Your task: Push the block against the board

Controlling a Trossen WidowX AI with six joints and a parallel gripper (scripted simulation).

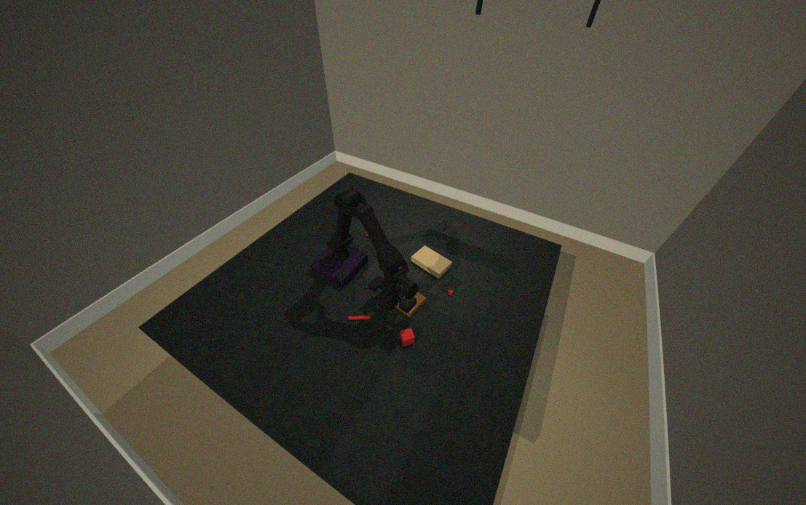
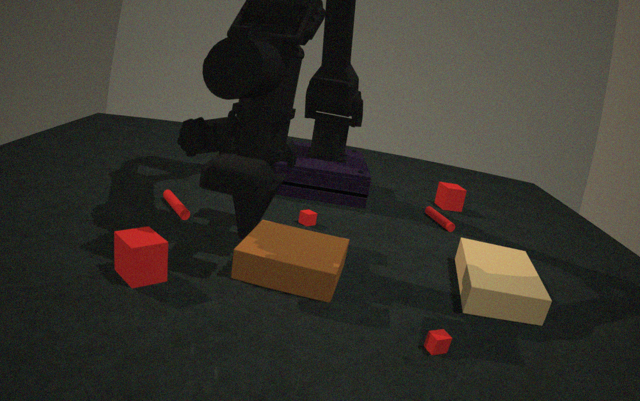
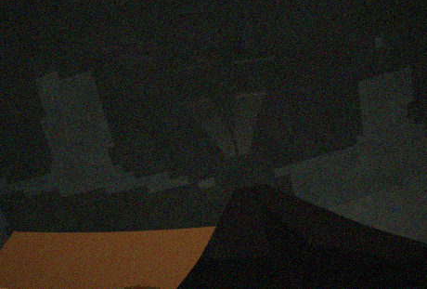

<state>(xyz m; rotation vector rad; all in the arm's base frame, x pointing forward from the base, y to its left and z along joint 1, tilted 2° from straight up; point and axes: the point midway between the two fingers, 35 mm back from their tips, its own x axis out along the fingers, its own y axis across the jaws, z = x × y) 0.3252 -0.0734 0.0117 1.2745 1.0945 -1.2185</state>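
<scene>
The orange square block lies flat on the dark mat. The longer, pale tan board lies flat to its right in the exterior view, turned at a different angle. A wide gap separates them. My gripper is shut and empty. Its tips are low at the block's left rear side, the side away from the board; the block partly hides them in the exterior view, so contact is unclear. In the wrist view the finger covers part of the block.
A large red cube and a red cylinder lie left of the block. A small red cube is behind it. Another cube and cylinder are behind the board; a small cube is in front.
</scene>
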